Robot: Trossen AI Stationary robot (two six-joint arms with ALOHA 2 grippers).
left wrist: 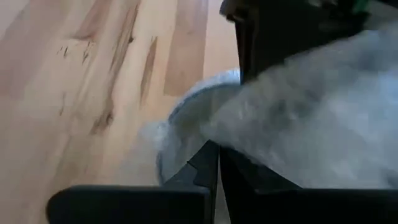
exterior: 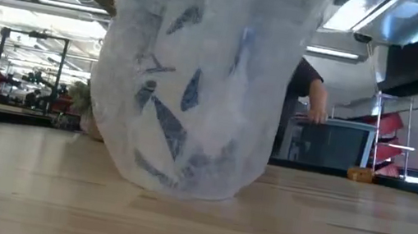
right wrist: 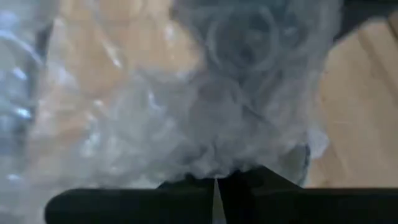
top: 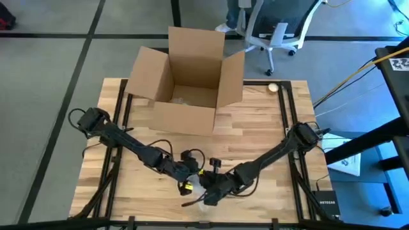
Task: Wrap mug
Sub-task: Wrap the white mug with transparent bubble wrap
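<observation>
The bubble wrap (exterior: 197, 82) bundle (the mug inside cannot be made out) stands on the wooden table (top: 255, 134) near its 6 o'clock edge. The left gripper (top: 189, 177) and right gripper (top: 209, 191) meet there, each clenched on a fold of wrap. An open cardboard box (top: 185, 80) sits toward 12 o'clock.

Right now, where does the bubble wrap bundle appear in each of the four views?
High view: bubble wrap bundle at the table's near edge, between the left gripper and right gripper.
Low view: it fills the centre.
Left wrist view: right side.
Right wrist view: most of the picture.
Shared landmark: the wooden table.
</observation>
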